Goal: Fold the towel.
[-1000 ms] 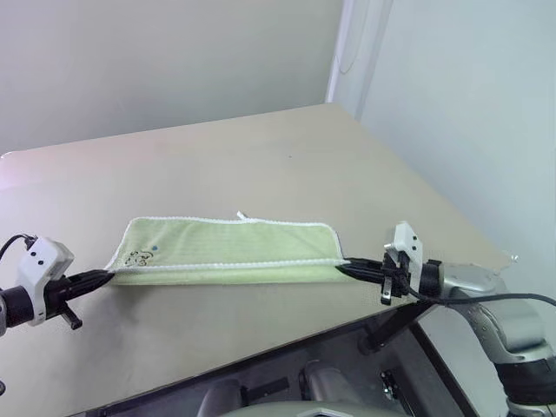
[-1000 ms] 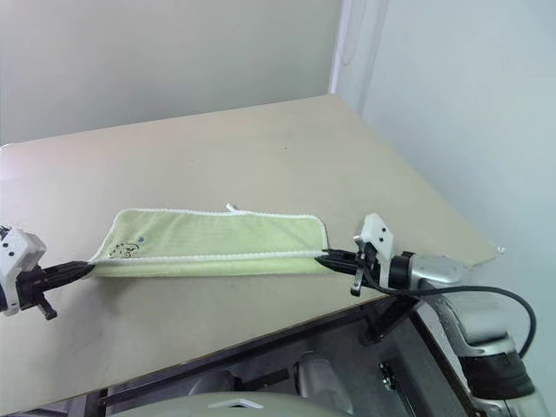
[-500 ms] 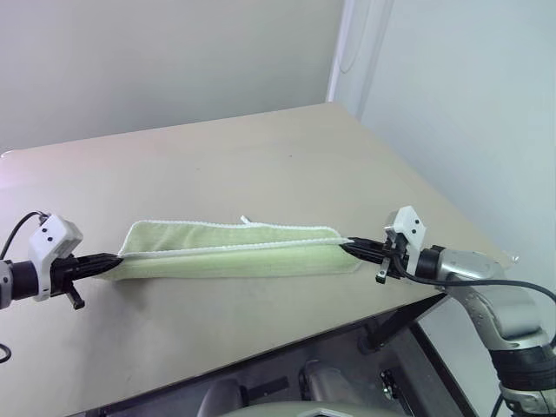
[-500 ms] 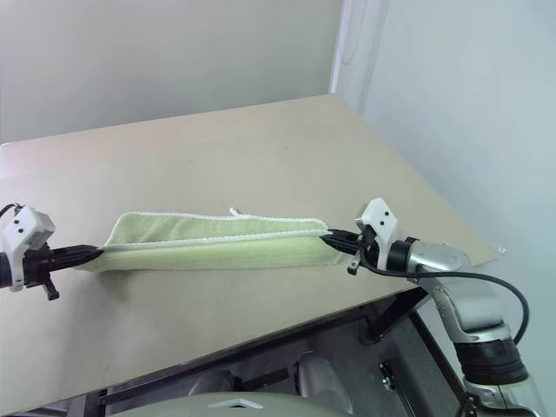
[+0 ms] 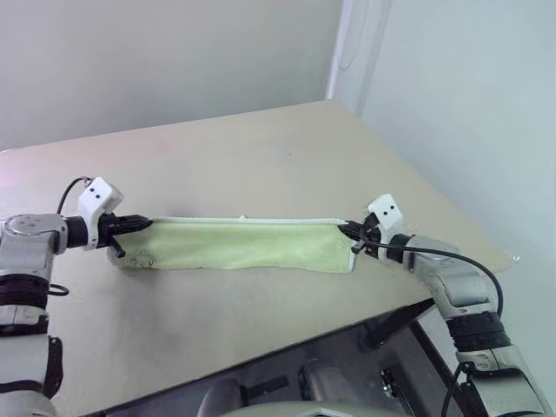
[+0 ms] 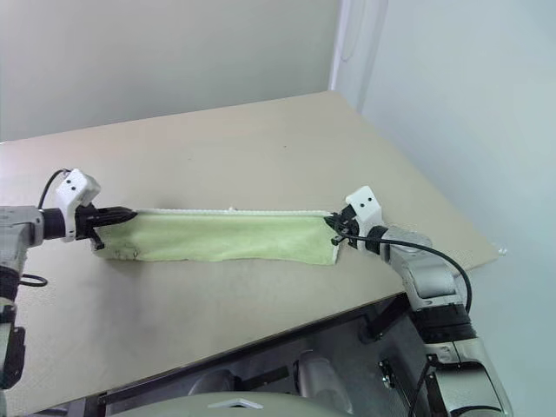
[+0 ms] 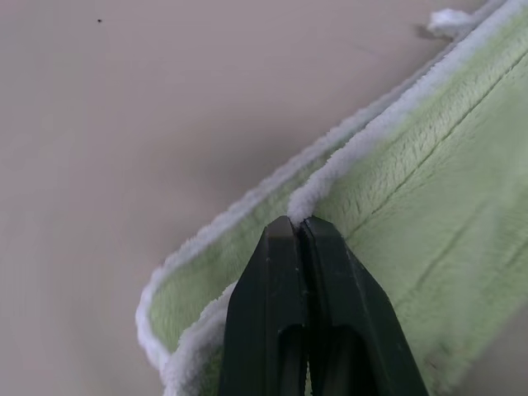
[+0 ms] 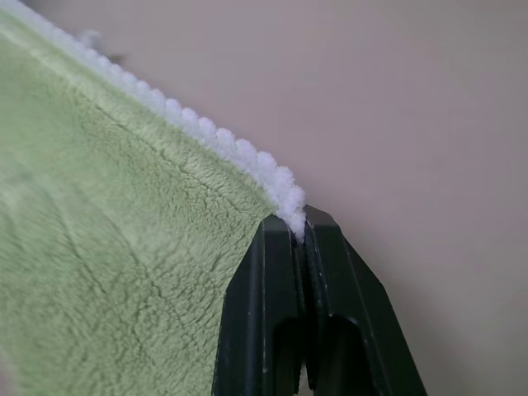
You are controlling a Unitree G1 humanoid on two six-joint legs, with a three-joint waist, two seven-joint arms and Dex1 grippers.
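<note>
Pinching the whitish hem at the towel's (image 5: 234,244) left end: left gripper (image 5: 142,224), black fingers (image 7: 285,313) pressed flat together on the edge. Pinching the hem at the opposite end: right gripper (image 5: 346,230), fingers (image 8: 309,305) likewise clamped tight on the corner. Stretched taut between the two, a long, narrow, pale lime-green terry strip, upper hem drawn in a straight line from one gripper to the other, lower part draped down onto the table (image 5: 261,156). Lying across the near half of the beige table, roughly parallel to its near edge, right end close to the table's right edge. Small white tag (image 7: 450,20) poking out past the hem, partway along.
</note>
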